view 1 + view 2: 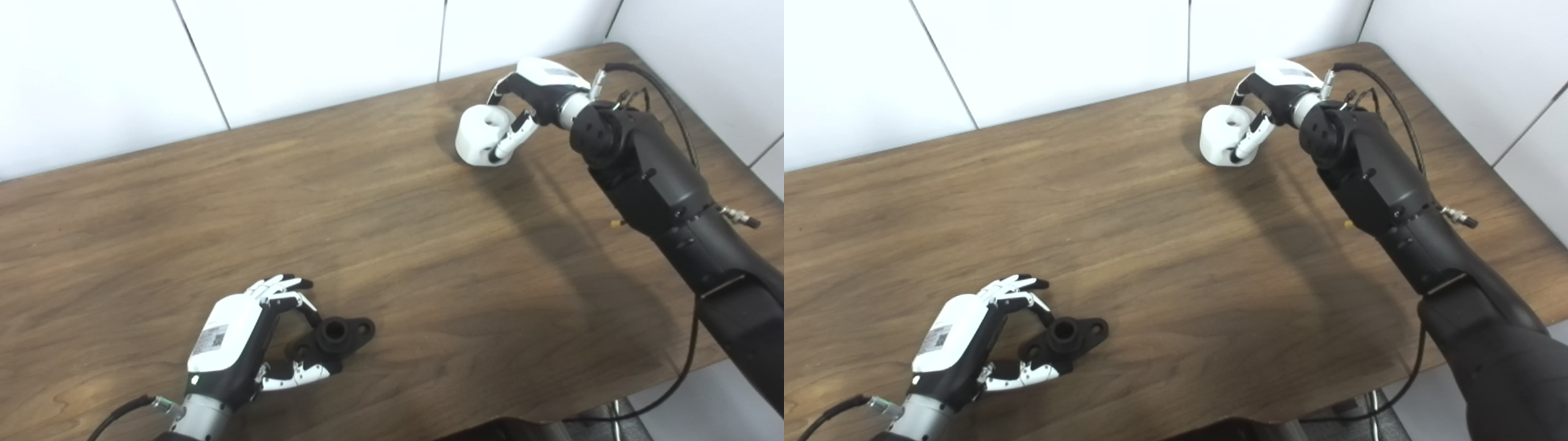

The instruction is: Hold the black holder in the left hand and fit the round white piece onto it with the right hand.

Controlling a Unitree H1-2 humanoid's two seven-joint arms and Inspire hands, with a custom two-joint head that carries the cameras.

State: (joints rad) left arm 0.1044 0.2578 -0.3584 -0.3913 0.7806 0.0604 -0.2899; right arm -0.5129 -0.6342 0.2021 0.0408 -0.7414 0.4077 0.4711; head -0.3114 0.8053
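The black holder (334, 340), a flanged piece with a raised round hub and a bolt hole showing at its right end, is lying flat on the wooden table (392, 245) near the front edge, toward the left. The left hand (245, 343) is curling around its left side: the fingers (288, 293) are arching over the far side of the flange and the thumb (300, 373) is reaching along the near side, its tip touching the holder, so the hand is closing loosely on the part while it is resting on the table; whether the grip is firm cannot be told. Well apart from it, at the far right of the table close to the wall, the round white piece (1222, 141), a stubby cylinder with a hole in its top face, is sitting on or just above the wood. The right hand (530, 101) is wrapping it from the right, fingers going over its far side and the thumb pressing across its near face, so it is gripping the piece. White wall panels (306, 55) are running behind the table.
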